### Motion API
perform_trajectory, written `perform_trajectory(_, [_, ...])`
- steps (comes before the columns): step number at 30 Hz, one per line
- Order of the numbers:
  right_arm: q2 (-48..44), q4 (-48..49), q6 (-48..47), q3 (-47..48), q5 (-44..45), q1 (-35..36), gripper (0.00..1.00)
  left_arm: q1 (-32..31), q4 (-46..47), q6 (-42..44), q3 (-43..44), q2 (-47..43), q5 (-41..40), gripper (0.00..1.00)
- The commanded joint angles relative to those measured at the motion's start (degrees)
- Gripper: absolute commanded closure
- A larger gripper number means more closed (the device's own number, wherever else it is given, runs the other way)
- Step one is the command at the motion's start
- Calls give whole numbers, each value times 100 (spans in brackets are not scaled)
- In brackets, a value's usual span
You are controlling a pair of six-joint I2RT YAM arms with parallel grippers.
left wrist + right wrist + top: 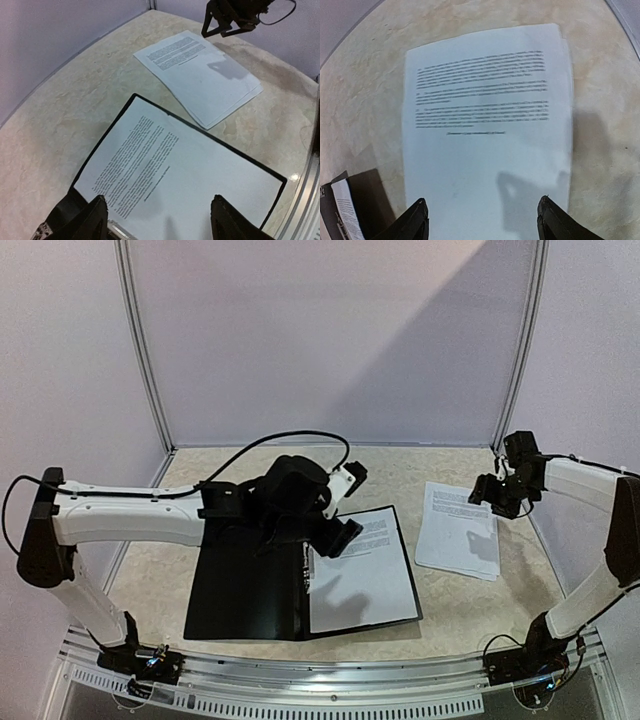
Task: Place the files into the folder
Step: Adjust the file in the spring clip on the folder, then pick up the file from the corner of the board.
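Left gripper (pixel 160 222): hung wide open, empty, with sheet (pixel 175 170) in open folder (pixel 240 590) below. Right gripper (pixel 482 220): spread wide, empty, above loose sheets (pixel 485 155) on bench (pixel 365 100).

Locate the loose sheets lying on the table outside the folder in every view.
Top external: the loose sheets lie right of centre, beside the open folder.
Left wrist: upper middle, beyond the folder.
Right wrist: they fill the centre, with the folder in the lower-left corner.
Shared landmark: the open black folder.
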Motion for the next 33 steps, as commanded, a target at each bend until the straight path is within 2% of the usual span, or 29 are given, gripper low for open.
perform_trajectory(1, [-98, 446, -112, -477, -386, -656, 28, 202, 295, -1078, 499, 668, 1057, 28])
perform_trajectory(5, [-14, 620, -72, -748, -189, -844, 28, 431, 441, -1935, 1448, 1567, 2045, 32])
perform_trajectory(10, [21, 885, 27, -1372, -276, -849, 27, 442, -36, -2021, 3045, 2730, 2261, 35])
perform_trajectory(14, [-219, 1052, 61, -1795, -248, -846, 27, 438, -186, -2089, 3713, 3310, 2393, 35])
perform_trajectory(22, [-623, 1280, 13, -2349, -338, -849, 26, 358, -115, -2143, 3991, 3700, 2481, 35])
perform_trajectory(33, [-820, 1900, 117, -2852, -990, -850, 26, 104, -181, -1838, 4410, 4053, 2337, 35])
